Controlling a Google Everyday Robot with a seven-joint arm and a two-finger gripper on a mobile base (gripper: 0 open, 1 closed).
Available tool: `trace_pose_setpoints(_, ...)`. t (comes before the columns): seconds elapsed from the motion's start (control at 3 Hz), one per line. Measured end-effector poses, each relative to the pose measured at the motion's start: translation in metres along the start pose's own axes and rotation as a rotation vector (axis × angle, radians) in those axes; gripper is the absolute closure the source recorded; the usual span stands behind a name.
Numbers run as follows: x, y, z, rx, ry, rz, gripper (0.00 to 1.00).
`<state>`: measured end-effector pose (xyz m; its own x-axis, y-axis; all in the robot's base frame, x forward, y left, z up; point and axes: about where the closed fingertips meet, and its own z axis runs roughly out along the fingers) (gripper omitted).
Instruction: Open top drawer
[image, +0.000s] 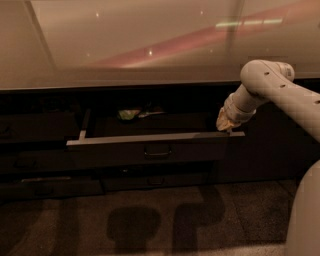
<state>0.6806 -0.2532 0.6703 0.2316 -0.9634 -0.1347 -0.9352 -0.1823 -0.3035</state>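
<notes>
The top drawer (150, 147) stands pulled out from the dark cabinet under the counter. Its wide dark front carries a small loop handle (157, 151) at centre, and a pale top edge runs along it. Inside the tray a small green and pale object (131, 114) lies near the back. My gripper (225, 125) hangs from the white arm at the drawer's right end, just above the front's top edge, well right of the handle.
A glossy pale countertop (150, 45) spans the top of the view. Narrower dark drawer fronts (45, 187) sit below and to the left. A dark cabinet panel (270, 150) stands to the right. Speckled floor (150, 220) lies in front, with shadows on it.
</notes>
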Motion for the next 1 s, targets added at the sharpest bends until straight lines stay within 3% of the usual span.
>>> trace_pose_setpoints(0.67, -0.005, 0.006, 0.007, -0.005, -0.022, -0.009, 1.00)
trace_pose_setpoints(1.0, -0.017, 0.023, 0.006, 0.020, -0.074, -0.039, 1.00)
